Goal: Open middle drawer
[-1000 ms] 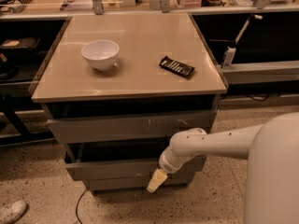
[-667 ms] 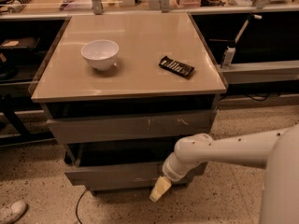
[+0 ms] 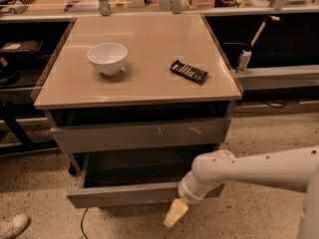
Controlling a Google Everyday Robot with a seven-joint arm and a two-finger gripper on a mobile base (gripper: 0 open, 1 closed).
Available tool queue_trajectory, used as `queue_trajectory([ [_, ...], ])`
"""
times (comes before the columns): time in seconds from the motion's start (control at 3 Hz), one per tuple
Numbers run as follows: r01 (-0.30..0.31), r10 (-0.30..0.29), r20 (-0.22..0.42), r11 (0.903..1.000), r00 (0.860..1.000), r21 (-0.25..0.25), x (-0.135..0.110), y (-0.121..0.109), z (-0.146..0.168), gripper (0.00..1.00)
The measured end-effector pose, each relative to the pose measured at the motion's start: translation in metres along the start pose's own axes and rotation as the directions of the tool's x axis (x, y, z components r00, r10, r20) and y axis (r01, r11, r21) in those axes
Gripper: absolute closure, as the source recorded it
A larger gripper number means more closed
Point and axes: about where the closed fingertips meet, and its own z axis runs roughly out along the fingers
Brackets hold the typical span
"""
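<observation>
The grey cabinet (image 3: 137, 91) with the tan top stands in the middle of the room, and the robot's white arm (image 3: 249, 171) reaches in low from the right across its front. Below the scratched top drawer (image 3: 139, 133), the middle drawer (image 3: 124, 194) is well out. Its plain grey front sits forward of the cabinet face and the dark box behind it is open to view. A second ago that front was only a little way out and the gap above it was narrow. Now the gap is wide and the front has come further towards me.

The gripper (image 3: 176, 213) has come with it. It has drawn outward, and now hangs at the lower edge of the drawer front, right of its middle. It is open, but I cannot tell whether it is in contact with the front.

I'd say the pull has done its work and the job is all but finished, with perhaps a little travel left. On top, the white bowl (image 3: 107, 58) and the black packet (image 3: 188, 71) have not stirred
</observation>
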Motion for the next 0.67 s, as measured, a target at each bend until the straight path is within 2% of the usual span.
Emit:
queue_trajectory([
  [0.33,-0.002,0.001,-0.029,0.9983,1.000,-0.058,0.0230,0.0315,-0.0054,0.00],
  [0.67,0.012,-0.014,-0.021,0.9983,1.000,-0.057,0.0194,0.0298,-0.0052,0.00],
])
